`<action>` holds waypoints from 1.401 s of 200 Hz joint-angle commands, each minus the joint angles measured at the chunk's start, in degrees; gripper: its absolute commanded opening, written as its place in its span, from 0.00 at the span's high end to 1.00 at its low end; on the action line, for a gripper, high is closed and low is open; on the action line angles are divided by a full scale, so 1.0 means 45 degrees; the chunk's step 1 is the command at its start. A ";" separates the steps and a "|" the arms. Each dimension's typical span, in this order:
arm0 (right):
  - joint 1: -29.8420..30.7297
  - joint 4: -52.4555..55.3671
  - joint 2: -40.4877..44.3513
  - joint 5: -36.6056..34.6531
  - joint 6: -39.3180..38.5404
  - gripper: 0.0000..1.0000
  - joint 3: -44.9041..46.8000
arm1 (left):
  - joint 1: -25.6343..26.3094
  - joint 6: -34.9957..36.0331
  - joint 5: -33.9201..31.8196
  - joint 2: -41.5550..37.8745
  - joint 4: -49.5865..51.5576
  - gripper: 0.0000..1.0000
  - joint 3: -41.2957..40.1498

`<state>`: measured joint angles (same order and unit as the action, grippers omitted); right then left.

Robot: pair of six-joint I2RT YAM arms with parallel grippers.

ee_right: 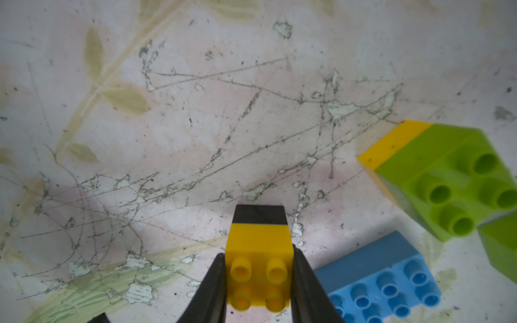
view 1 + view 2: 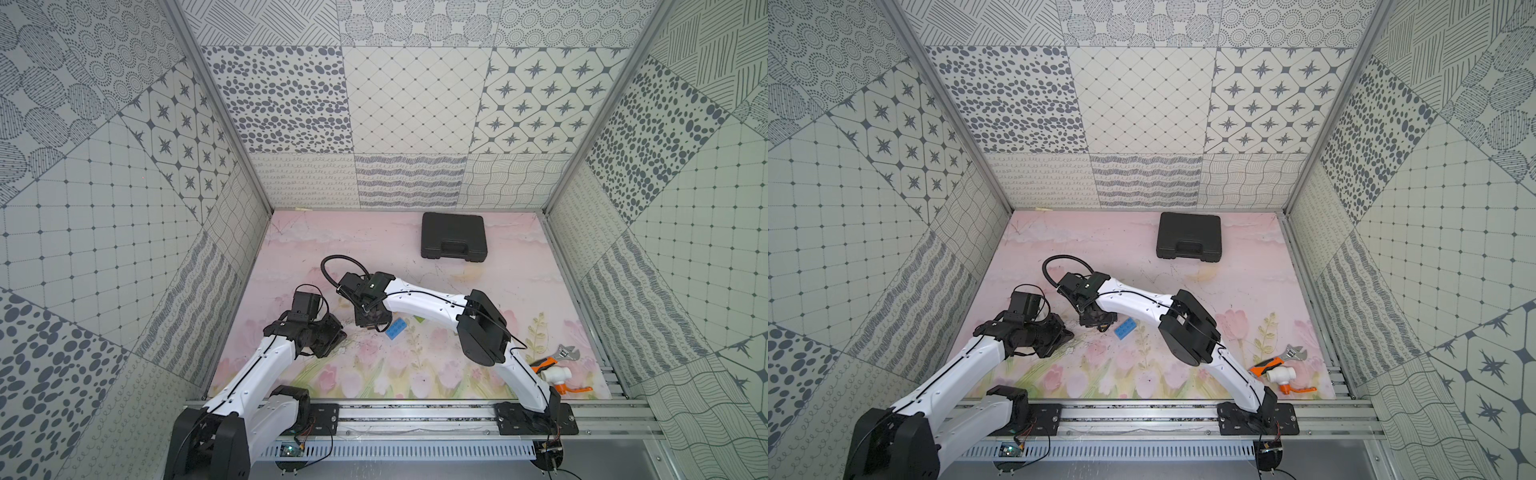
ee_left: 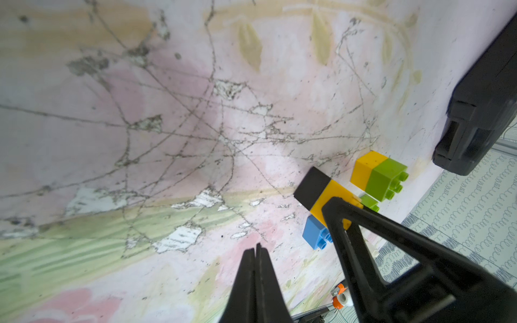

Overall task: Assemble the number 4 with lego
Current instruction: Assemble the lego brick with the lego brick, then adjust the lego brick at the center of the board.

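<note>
From where I stand, the right pincer (image 1: 258,251) is clamped on a yellow brick (image 1: 258,237), one finger against each side. Its four studs face back toward the wrist, and a black brick (image 1: 259,214) is joined to its far end. I cannot tell whether this joined pair touches the bench (image 2: 291,249), a pink flower-printed top that is badly scratched and flaked. The left pincer (image 3: 256,249) is closed on nothing, its tips pressed together over bare print just beside the right one, near the middle of the bench.

The rest of the lego lies loose just beside the right pincer, on the side toward the bench's right edge. There is a blue brick (image 1: 386,276) with two rows of four studs, which shows in both top views (image 2: 395,328) (image 2: 1125,328). Near it a yellow-and-green pair (image 1: 447,167) stands upright, with a further green brick (image 1: 500,246) just beside it. No figure 4 is assembled.

A closed black case (image 2: 454,236) with a moulded handle lies near the far edge, right of centre. By the near right corner are an orange-handled adjustable wrench (image 2: 552,357) and a white valve (image 2: 559,376) with an orange lever.
</note>
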<state>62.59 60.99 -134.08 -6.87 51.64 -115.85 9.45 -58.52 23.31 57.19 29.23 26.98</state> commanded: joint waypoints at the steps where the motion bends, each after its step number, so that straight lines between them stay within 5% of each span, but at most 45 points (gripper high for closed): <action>1: 0.0021 0.0810 -0.1610 0.0476 -0.0417 0.90 0.0685 | -0.0089 0.0407 0.0113 0.0025 0.0547 1.00 0.0137; 51: -0.0283 0.2945 -0.0331 -0.0892 -0.2331 0.88 -0.3363 | 0.0080 0.0382 0.0396 0.0105 0.0586 1.00 0.0042; 85: -0.0456 0.4206 0.0885 -0.1511 -0.3168 0.88 -0.4622 | 0.2360 -0.0715 0.0094 0.0333 -0.0083 0.99 -0.0730; 123: -0.1376 0.2790 0.3881 -0.1392 -0.3689 0.87 -0.0427 | 0.3711 -0.2046 -0.0004 0.1154 -0.1926 0.96 -0.1315; 181: -0.3523 -0.0478 0.7173 -0.0235 -0.4473 0.86 0.6675 | 0.4311 -0.1750 0.0231 0.5355 -0.3801 0.95 0.0400; 218: -0.4594 -0.1974 0.6962 0.0057 -0.5456 0.86 0.8208 | 0.4518 -0.1595 0.0424 0.7360 -0.4298 0.97 0.1537; 280: -0.4690 -0.2470 0.5732 0.0394 -0.6073 0.86 0.7877 | 0.4549 -0.0223 -0.0444 0.8920 -0.2955 0.98 0.3531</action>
<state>41.19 52.90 -106.72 -6.37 26.04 -79.70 29.80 -64.66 34.72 92.99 7.64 39.05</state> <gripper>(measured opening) 0.350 0.051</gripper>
